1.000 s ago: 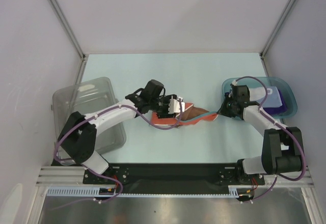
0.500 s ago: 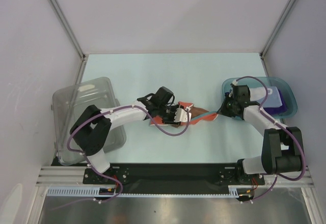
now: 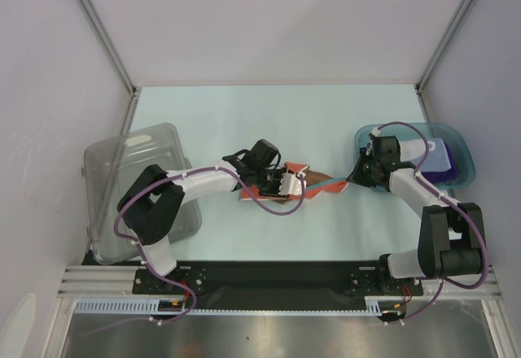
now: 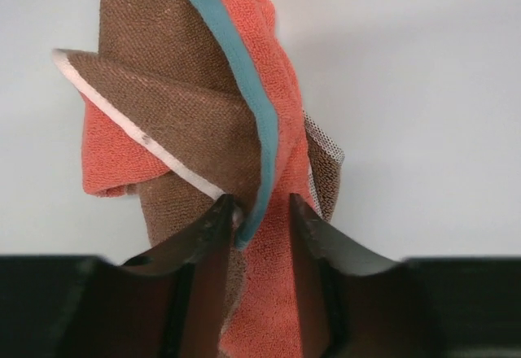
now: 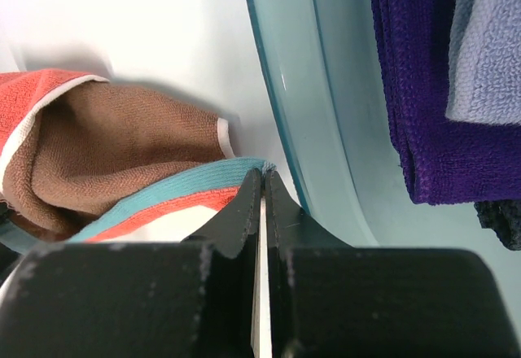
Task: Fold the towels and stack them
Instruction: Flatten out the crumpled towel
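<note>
orange-brown towel was bunched and twisted on the table, roughly mid-table between the two arms and just left of the teal tray; not folded, not even flat; right gripper had its fingers pressed together on the teal-trimmed corner nearest the tray, pinching it right beside the tray rim; left gripper sat at the other end with its jaws parted around a ridge of cloth, teal hem running up between them; fabric filled the gap, but I saw no clear clamp on that side; the towel sagged between the two holds with a brown flap turned over the orange face; inside the tray, purple towel lay folded with light blue towel on top of it, so I'd count those two as done and stacked; a dark edge showed just below the purple one, maybe another towel, too little in view to call; clear bin sat at far left, beside the left arm; my read was about halfway or a bit past; left to do: secure the left-side hold, pull this one out flat, fold it, put it on the stack in the tray; risk was the twist staying in if the two ends got pulled before the flap was turned back.
</note>
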`<state>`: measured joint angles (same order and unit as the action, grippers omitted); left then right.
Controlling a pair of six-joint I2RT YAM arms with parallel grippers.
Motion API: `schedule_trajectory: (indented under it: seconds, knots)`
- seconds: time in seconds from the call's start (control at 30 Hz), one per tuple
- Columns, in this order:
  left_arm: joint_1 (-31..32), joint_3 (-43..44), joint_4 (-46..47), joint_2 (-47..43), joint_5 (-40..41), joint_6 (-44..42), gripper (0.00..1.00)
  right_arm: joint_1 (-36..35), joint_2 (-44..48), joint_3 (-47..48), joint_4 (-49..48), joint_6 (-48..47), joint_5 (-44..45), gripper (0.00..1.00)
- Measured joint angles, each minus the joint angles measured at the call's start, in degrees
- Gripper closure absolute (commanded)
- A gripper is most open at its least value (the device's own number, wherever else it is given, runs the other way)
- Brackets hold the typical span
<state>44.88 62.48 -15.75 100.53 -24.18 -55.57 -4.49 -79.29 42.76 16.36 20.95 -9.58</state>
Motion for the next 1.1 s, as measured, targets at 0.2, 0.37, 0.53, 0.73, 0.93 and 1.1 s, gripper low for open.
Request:
schedule_trajectory:
  seconds: [0.2,0.37,0.53,0.73,0.93,1.1]
  knots:
    - [-0.09,-0.02,0.13,0.00,0.81,0.02,0.72,0.00,0.00,0.00,0.00,0.00,0.00,1.00]
    - [-0.61,0.02,-0.20,0.00,1.25,-0.02,0.90,0.02,0.00,0.00,0.00,0.00,0.02,1.00]
    - [-1.25,1.53,-2.67,-0.02,1.55,-0.17,1.00,0.02,0.37,0.00,-0.04,0.00,0.04,1.00]
    - [-1.70,11.72,-10.21,-1.05,6.82,2.64,1.00,-0.02,9.07,2.71,0.79,0.02,0.57,1.00]
    - [-1.62,26.29,-16.63,-10.71,16.13,7.41,1.00,-4.68,21.84,16.74,-4.28,-3.32,1.49,1.00]
    - [2.47,33.29,-21.40,-25.09,20.81,10.75,1.00,-16.28,34.86,21.62,-7.23,-9.09,3.32,1.00]
